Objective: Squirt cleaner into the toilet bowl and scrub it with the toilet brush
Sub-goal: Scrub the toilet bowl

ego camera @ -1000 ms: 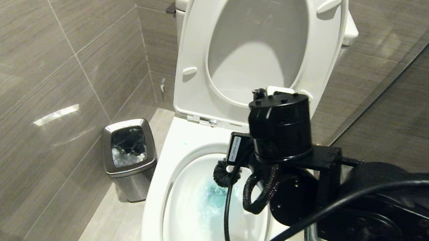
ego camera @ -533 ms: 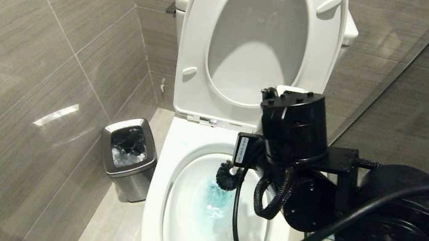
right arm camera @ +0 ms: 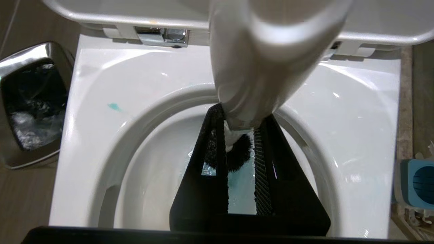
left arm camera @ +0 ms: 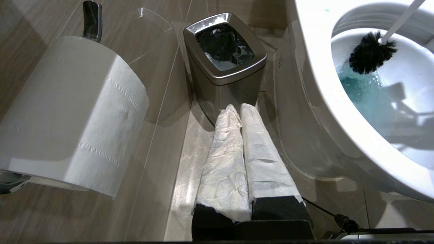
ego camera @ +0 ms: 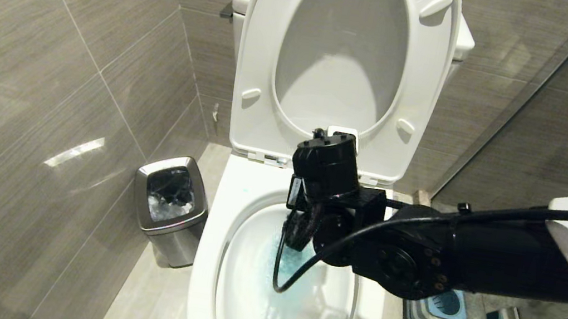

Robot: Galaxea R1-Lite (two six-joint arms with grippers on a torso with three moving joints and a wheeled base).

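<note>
Clamping the toilet brush (right arm camera: 237,149) handle, right gripper (right arm camera: 240,142) over toilet bowl (ego camera: 212,261), left gripper (left arm camera: 237,110) pressed together

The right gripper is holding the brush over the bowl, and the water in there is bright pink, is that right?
Not quite. The right gripper does hold the brush over the bowl, but the water is turquoise-blue, as the left wrist view shows.
</note>
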